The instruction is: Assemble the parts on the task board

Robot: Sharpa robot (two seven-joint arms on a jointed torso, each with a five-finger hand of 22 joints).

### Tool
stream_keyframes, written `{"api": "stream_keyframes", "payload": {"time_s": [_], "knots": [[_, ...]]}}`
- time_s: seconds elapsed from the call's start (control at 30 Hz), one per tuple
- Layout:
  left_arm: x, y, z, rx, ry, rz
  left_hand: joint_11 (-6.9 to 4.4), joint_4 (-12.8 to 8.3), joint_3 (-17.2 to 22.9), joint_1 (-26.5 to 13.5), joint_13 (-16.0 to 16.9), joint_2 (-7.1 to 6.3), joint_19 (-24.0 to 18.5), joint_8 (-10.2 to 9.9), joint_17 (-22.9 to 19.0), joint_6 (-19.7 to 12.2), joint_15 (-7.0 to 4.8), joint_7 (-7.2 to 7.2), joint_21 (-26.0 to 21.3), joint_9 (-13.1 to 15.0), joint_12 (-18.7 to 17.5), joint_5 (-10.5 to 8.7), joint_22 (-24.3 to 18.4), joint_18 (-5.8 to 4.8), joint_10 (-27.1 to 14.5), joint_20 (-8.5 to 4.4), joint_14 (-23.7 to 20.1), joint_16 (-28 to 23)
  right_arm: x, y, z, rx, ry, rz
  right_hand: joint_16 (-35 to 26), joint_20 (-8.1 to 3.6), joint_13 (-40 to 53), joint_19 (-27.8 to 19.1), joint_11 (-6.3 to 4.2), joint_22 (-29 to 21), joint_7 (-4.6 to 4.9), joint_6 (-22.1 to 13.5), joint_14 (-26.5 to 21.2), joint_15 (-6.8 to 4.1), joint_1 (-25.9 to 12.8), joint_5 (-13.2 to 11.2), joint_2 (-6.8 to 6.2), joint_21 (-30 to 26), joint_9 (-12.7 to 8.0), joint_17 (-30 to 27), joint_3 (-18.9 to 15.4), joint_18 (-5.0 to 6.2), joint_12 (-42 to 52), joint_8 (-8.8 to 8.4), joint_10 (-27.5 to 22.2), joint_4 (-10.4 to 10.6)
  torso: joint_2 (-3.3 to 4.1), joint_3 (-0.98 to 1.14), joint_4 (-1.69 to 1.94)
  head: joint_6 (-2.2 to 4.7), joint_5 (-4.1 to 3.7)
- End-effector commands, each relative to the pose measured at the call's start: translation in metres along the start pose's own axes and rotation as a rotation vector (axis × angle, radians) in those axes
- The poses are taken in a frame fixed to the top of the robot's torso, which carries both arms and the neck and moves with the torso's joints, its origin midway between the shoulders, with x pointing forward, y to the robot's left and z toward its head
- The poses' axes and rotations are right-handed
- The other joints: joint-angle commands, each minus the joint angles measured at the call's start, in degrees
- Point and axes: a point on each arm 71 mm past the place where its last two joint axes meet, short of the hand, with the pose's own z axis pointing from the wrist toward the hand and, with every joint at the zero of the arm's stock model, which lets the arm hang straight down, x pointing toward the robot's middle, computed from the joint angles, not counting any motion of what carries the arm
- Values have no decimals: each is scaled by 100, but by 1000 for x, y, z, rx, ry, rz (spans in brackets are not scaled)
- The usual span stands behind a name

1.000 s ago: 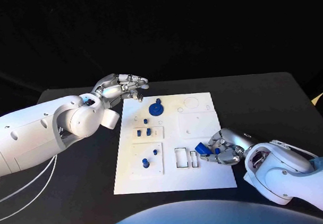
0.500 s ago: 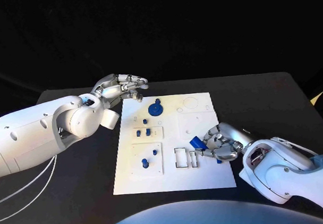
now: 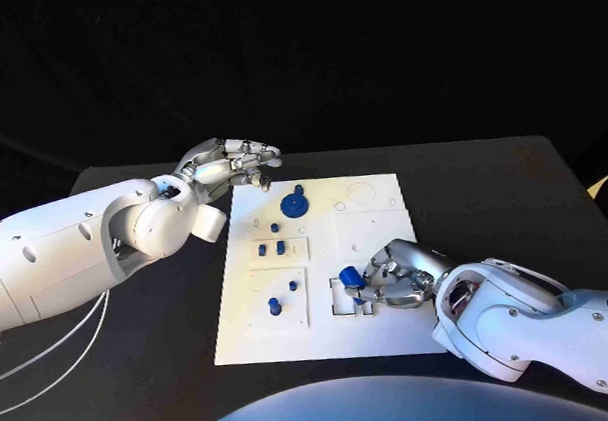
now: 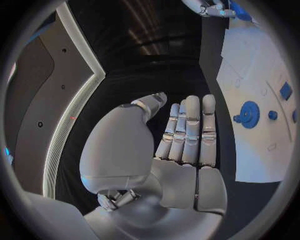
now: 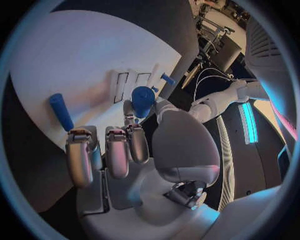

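The right hand [image 3: 399,284] is over the near part of the white task board [image 3: 379,233], and it pinches a small blue cylinder [image 3: 351,275] between the thumb and a finger; just under this part are two narrow slots [image 3: 343,297] in the board; another blue peg [image 5: 61,111] lies on the board just beside its fingers [image 5: 80,155]. The left hand [image 3: 227,163] is at the far corner of the board, fingers curled together, and it holds nothing that I can see; the blue gear [image 3: 293,204] stands on the board near this hand; more small blue parts [image 3: 270,247] sit between the two hands, on the table [image 3: 504,181] side of the left arm.
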Motion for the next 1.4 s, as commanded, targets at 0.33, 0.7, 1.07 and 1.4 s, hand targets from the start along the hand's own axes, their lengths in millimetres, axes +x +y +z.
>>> {"api": "stream_keyframes", "payload": {"time_s": [0.33,0.7,1.07,1.4], "knots": [[2,-1,1,8,11,-3,-1,-9,-19,-64,-5,5,27,38,-7,-38,8,-13,-37,5,38,-35,-6,97,-39,1,-50,-13,7,1,6,26,65,-20,25,-54,713,565,-12,1486,-300,373,610,-42,-261,-73,-40,23,5,1474,-17,-108,93,18,121,-18,1,8,-7,0,24],[2,-1,0,8,12,-4,-1,-9,-19,-64,-5,5,27,38,-7,-38,8,-13,-37,5,38,-35,-6,97,-39,1,-50,-13,10,2,11,25,69,-32,25,-62,730,562,-20,1484,-308,389,610,-50,-377,-185,-85,17,22,1474,-32,-106,99,33,130,-18,7,3,-1,0,18],[2,-1,0,6,11,-3,-1,-9,-19,-64,-5,5,27,38,-7,-38,8,-13,-37,5,38,-35,-6,97,-39,1,-50,-13,10,3,17,28,48,-58,13,-42,554,517,9,1454,-277,309,602,-27,-1102,-972,-296,-75,112,1438,-897,-84,-162,58,-6,12,1,2,-3,0,24],[1,-1,-1,5,9,-3,-1,-11,-19,-66,-5,3,30,39,-8,-45,8,-11,-47,6,46,-33,-6,98,-42,1,-53,-11,11,8,13,-8,42,-68,14,-31,530,502,19,1444,-266,271,603,-17,-1116,-647,-40,-106,144,1444,-1598,-77,-225,66,-26,-2,1,9,-11,0,30]]}}
